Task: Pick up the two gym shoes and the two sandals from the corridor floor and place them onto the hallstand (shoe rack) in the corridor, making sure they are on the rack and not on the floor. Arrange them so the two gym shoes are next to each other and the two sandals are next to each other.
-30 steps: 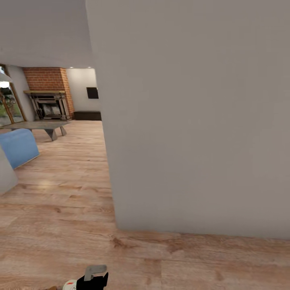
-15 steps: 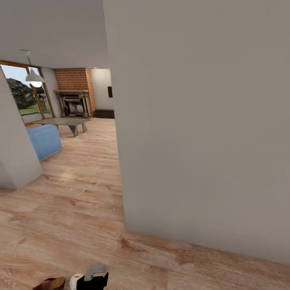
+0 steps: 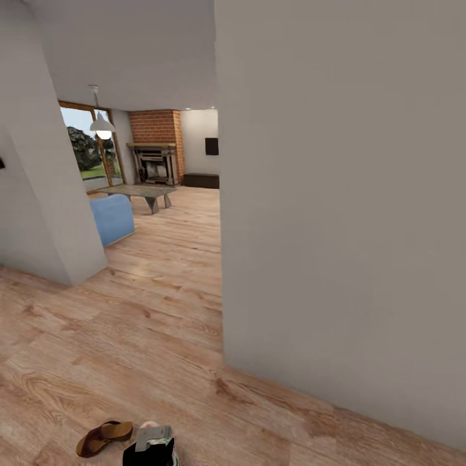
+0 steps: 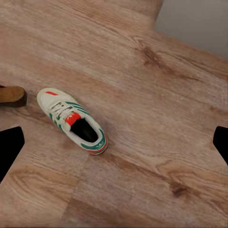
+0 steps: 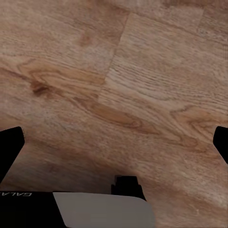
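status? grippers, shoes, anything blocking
Left gripper open and empty above floor. Right gripper open, empty. One gym shoe and one sandal on floor, apart. Wall close ahead.

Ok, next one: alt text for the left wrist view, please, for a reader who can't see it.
A single white gym shoe with green side stripes and red-orange patches lies on the wood-plank corridor floor, below the open left gripper. The end of a brown sandal shows at the frame's edge, and a pale grey wall meets the floor in one corner.
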Controlling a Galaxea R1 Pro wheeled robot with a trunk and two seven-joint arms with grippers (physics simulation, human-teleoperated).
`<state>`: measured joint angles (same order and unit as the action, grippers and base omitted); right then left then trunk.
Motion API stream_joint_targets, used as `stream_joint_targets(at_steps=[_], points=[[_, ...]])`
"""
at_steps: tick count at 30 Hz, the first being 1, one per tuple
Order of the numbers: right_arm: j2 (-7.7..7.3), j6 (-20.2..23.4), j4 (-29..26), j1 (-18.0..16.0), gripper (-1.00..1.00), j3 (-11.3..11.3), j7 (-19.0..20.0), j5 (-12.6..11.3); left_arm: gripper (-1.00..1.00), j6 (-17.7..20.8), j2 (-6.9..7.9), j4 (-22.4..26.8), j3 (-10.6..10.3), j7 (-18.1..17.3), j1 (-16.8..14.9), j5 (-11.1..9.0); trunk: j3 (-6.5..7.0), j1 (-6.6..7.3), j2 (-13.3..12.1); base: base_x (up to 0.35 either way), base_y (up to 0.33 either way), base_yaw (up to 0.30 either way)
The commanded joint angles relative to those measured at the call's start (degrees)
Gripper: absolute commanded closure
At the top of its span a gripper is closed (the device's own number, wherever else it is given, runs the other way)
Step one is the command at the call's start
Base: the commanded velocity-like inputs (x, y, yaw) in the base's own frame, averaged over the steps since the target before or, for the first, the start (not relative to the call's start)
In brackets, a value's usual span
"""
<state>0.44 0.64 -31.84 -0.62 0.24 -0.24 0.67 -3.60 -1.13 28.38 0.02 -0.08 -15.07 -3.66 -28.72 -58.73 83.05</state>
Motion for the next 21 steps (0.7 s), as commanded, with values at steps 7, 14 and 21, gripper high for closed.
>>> stream_joint_targets(at_steps=[7,14,21], points=[[0.0,0.07,-0.06,0.0,-1.0,0.02,-0.02,0.06,-1.0,-0.18,-0.02,-0.06,-0.02,-0.01,-0.05,-0.39,-0.21,0.0,0.03,0.0,0.0,0.3],[0.0,0.07,-0.06,0.0,-1.0,0.03,-0.02,0.08,-1.0,-0.16,-0.02,-0.07,-0.01,-0.01,-0.05,-0.4,-0.36,0.0,0.03,0.075,-0.137,0.3],[0.0,0.07,-0.06,0.0,-1.0,0.03,-0.02,0.08,-1.0,-0.15,-0.02,-0.06,0.03,-0.01,-0.05,-0.41,-0.52,0.0,0.03,0.149,-0.284,0.3]])
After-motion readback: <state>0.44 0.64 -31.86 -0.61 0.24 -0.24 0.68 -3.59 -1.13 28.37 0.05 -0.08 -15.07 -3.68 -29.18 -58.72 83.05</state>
